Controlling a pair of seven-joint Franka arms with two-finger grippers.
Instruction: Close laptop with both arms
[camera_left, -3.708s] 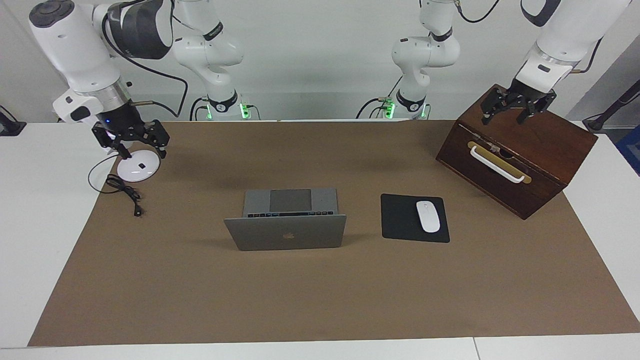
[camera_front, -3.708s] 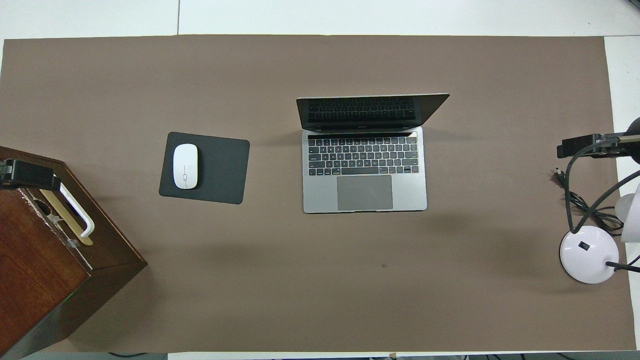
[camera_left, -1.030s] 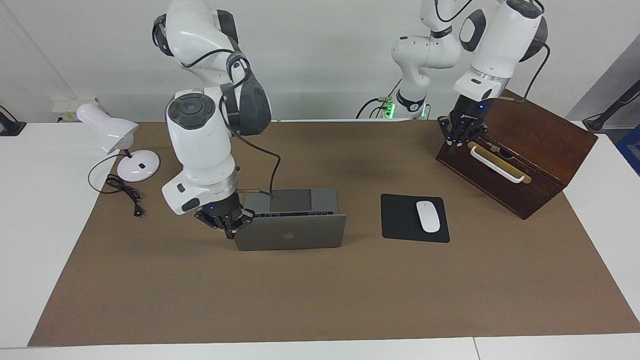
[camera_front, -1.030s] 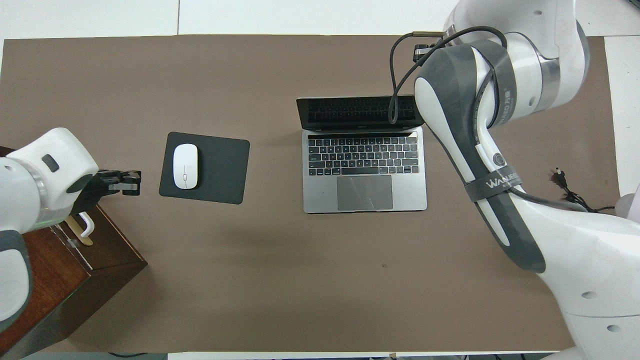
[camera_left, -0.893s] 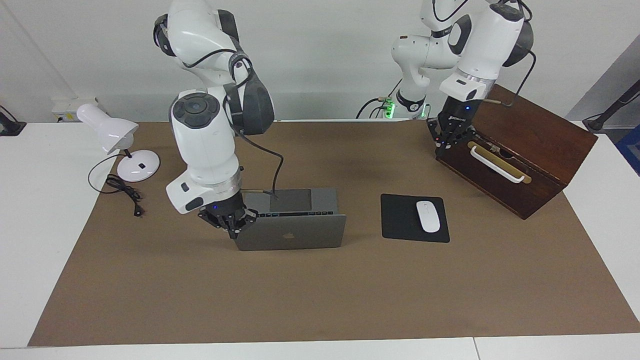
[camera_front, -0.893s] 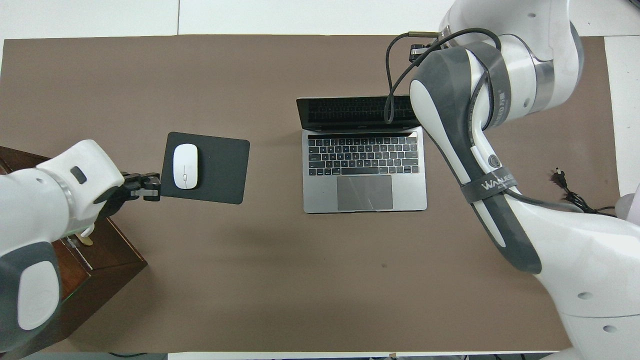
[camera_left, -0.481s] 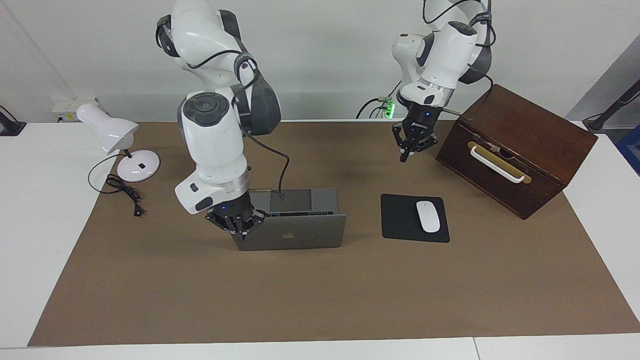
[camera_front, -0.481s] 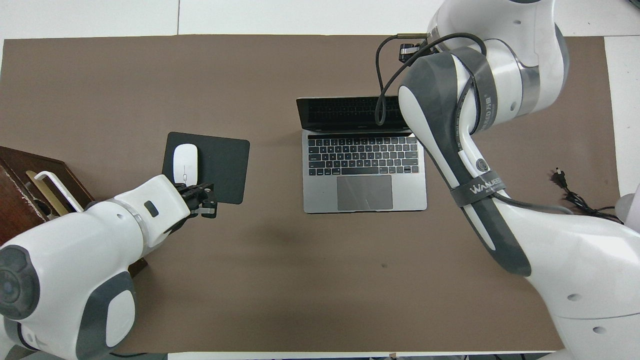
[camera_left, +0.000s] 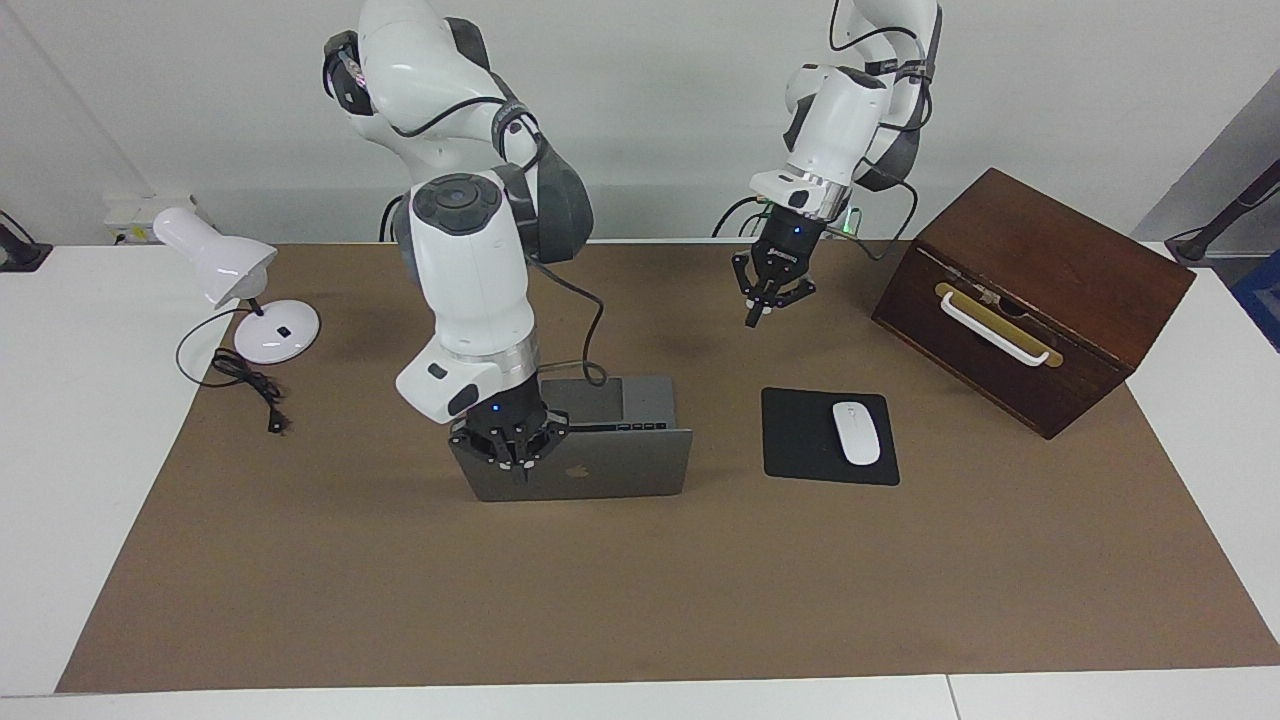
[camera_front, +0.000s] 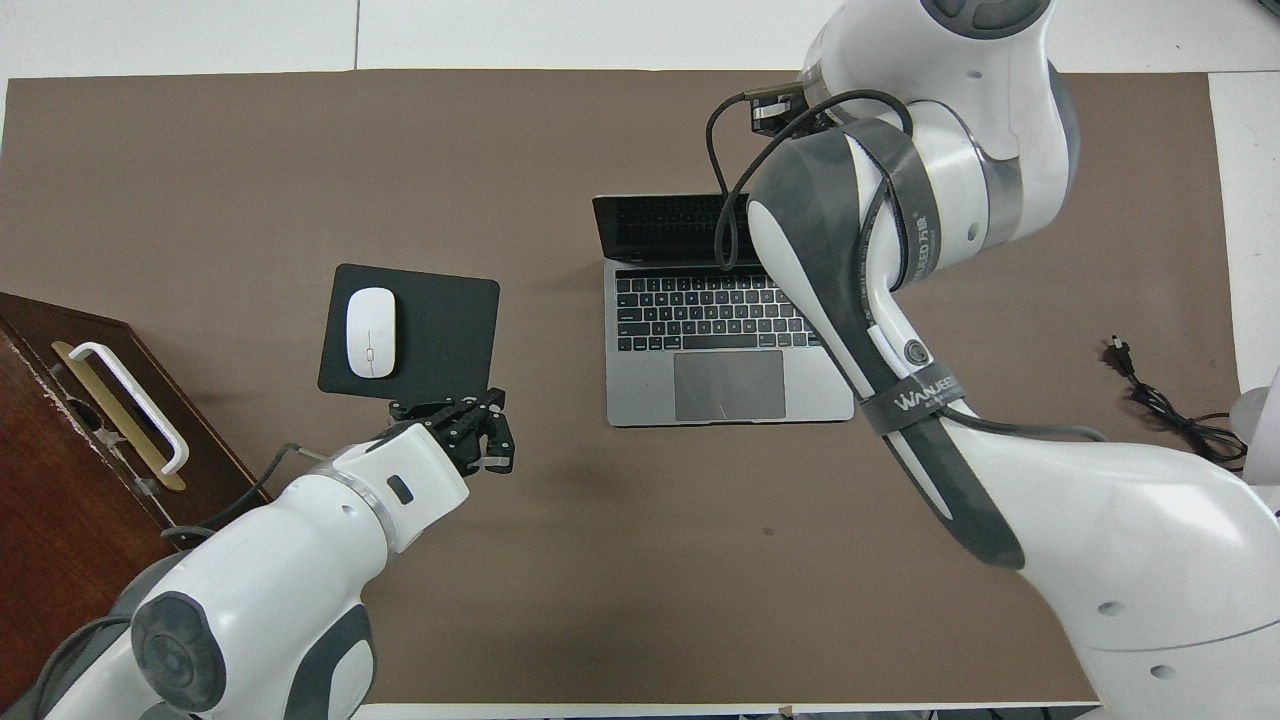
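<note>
The silver-grey laptop (camera_left: 610, 472) stands open in the middle of the brown mat, its lid with the apple logo raised; its keyboard deck (camera_front: 730, 340) shows in the overhead view. My right gripper (camera_left: 512, 455) is shut in the air behind the lid, between its middle and the corner toward the right arm's end. In the overhead view that gripper is hidden under its own arm. My left gripper (camera_left: 762, 310) is open and empty in the air, over bare mat between the laptop and the wooden box; it also shows in the overhead view (camera_front: 468, 430).
A black mouse pad (camera_left: 798, 440) with a white mouse (camera_left: 856, 432) lies beside the laptop toward the left arm's end. A wooden box (camera_left: 1030, 300) with a white handle stands past it. A white desk lamp (camera_left: 240, 290) and its cable (camera_left: 250, 385) sit at the right arm's end.
My right gripper came from the desk lamp to behind the lid. My left gripper swung away from the wooden box toward the laptop. The lid has not moved.
</note>
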